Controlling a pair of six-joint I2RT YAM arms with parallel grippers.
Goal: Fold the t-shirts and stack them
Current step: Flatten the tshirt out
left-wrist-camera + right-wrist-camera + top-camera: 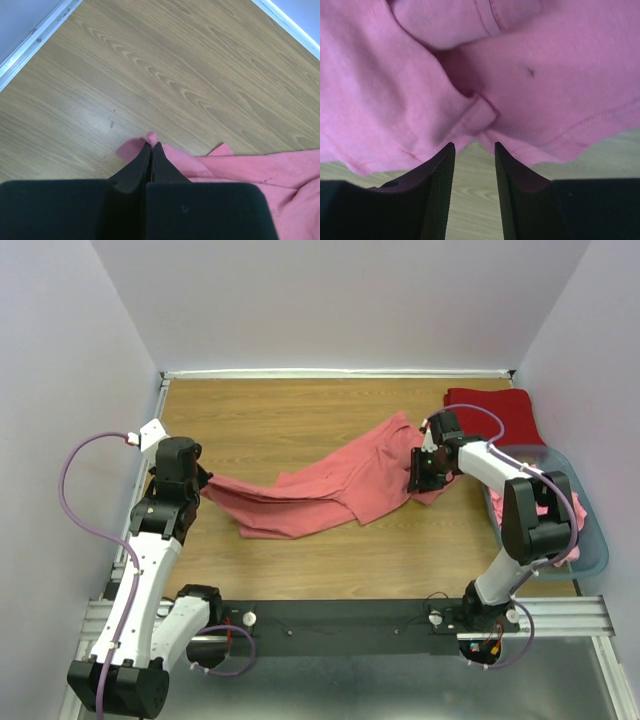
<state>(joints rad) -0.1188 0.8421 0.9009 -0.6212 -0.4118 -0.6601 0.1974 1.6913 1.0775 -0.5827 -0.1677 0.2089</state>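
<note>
Left pincer clenched on one salmon t-shirt at its left end, right pincer released at its right edge, one red t-shirt far right, one basket near right.

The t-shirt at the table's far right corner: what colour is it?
That t-shirt is deep red; the top external view shows it best.

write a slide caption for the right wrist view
Right gripper, jaws apart and empty, poised over the wooden table at the rumpled hem of a salmon-pink t-shirt.
</note>
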